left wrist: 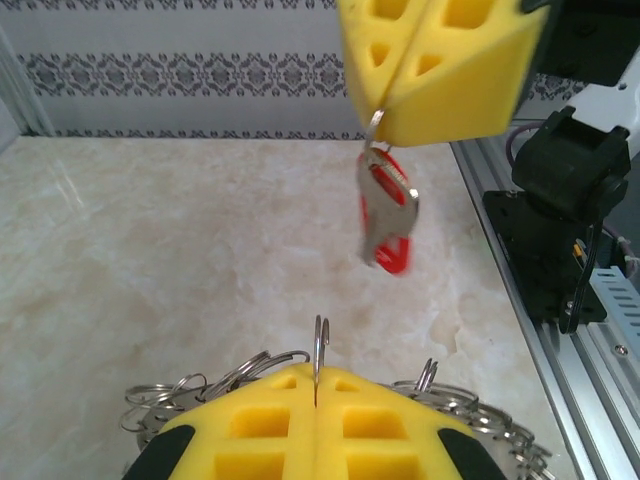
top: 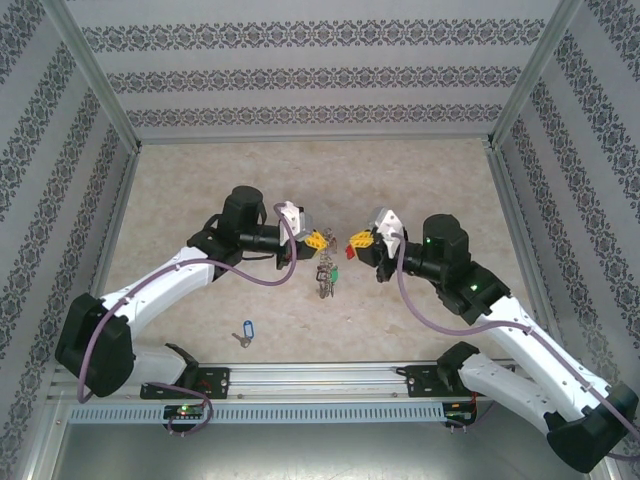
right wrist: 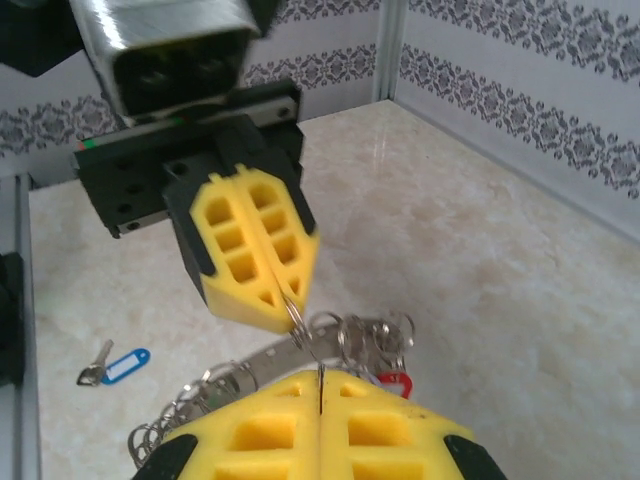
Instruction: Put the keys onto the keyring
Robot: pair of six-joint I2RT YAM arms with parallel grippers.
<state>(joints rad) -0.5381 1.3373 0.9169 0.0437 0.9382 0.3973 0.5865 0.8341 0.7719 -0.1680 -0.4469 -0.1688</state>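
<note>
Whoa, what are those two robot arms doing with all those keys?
The left gripper is shut on the keyring, whose bunch of keys dangles below it. Facing it, the right gripper is shut on the little ring of the red-tagged key, which hangs a short gap away and is not yet on the keyring. The blue-tagged key lies on the table, not held by either gripper.

My left arm [top: 165,278] and right arm [top: 525,345] are white shells between fat black joints, each trailed by a loose mauve cable [top: 97,335]. My left hand [top: 318,240] and right hand [top: 356,241] have yellow foam fingers [left wrist: 300,430] cut with square and triangular holes; small green lights [top: 428,241] glow on my right arm
</note>
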